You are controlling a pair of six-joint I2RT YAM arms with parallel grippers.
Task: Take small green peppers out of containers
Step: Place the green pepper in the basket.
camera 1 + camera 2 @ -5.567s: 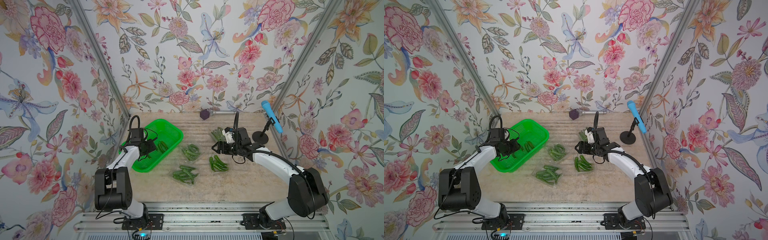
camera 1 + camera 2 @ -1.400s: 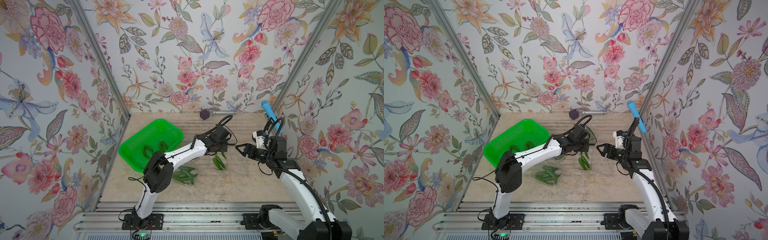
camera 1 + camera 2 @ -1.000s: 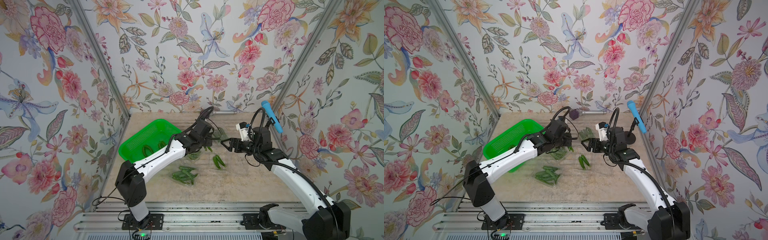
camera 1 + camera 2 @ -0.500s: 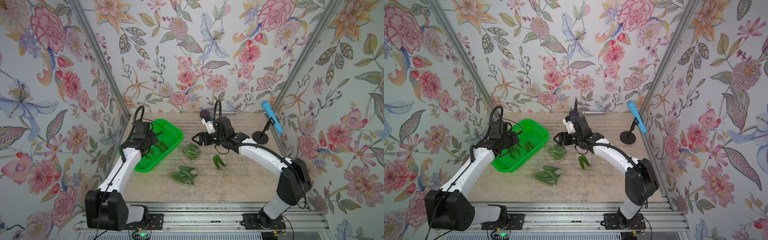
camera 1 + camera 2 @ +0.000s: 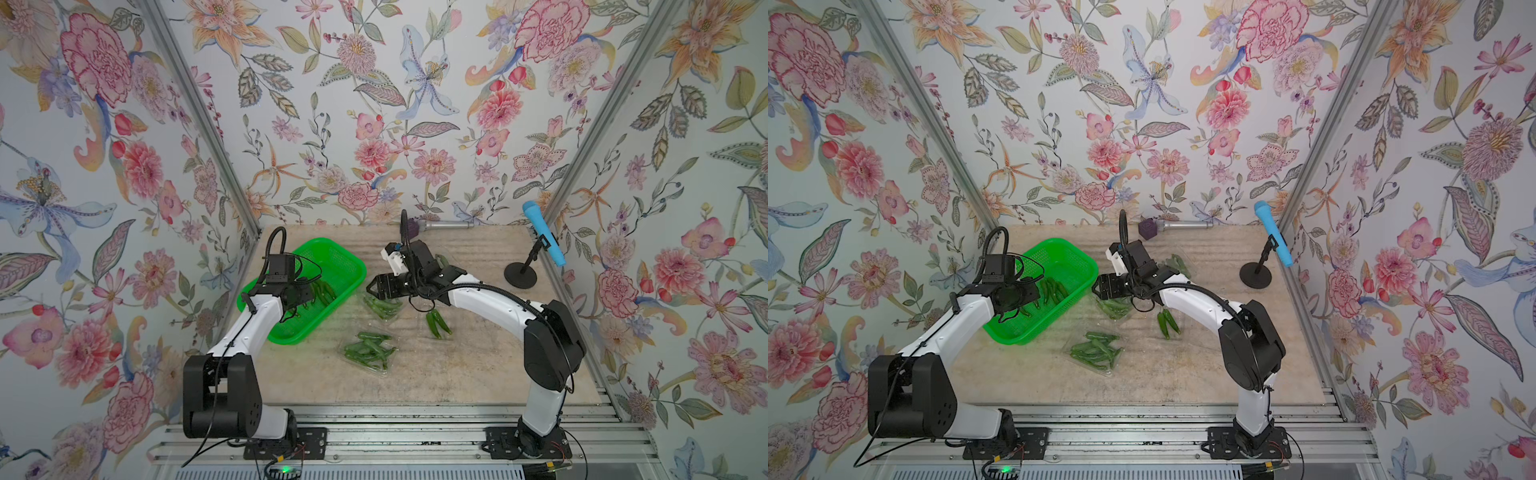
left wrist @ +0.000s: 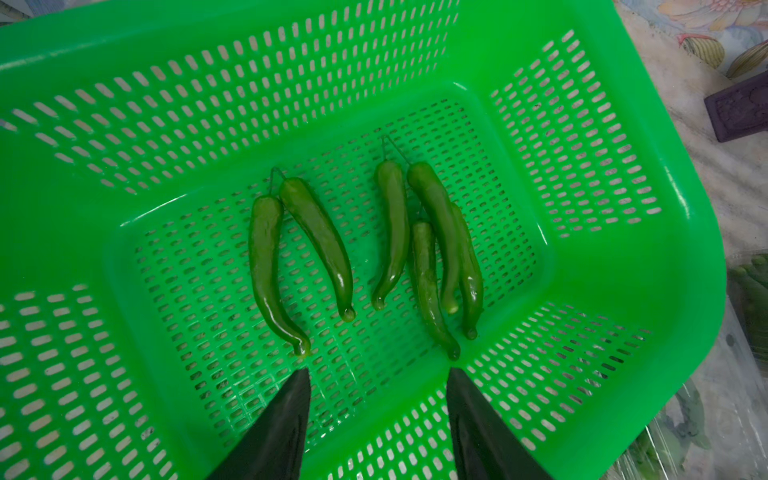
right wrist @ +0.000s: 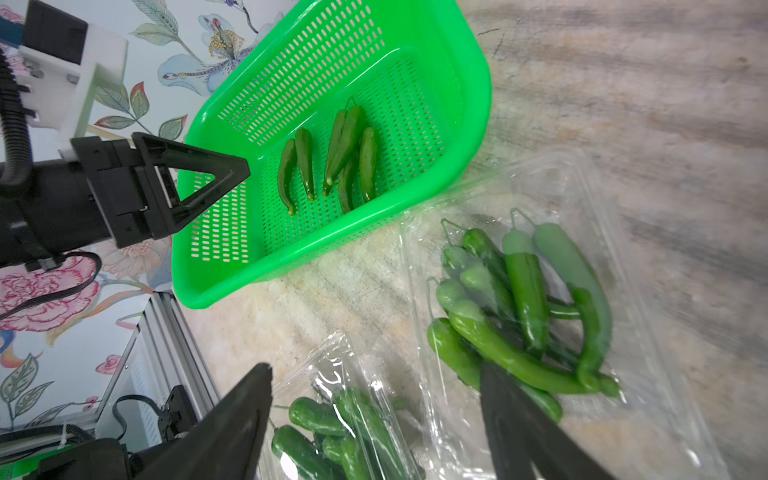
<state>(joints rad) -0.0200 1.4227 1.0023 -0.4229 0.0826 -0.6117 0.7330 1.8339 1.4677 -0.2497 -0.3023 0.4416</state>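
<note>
Left fingers [image 6: 270, 432] back over basket's [image 6: 688, 216] peppers [image 6: 320, 245]

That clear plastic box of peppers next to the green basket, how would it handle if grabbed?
Probably flimsy: the clear box looks thin and crinkled, so its walls may buckle under the jaws. Likely light, so it could slide on the table. The glossy peppers inside might shift.

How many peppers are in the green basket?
6 peppers, all on the basket floor: two side by side, four bunched beside them, one partly tucked behind another.
</note>
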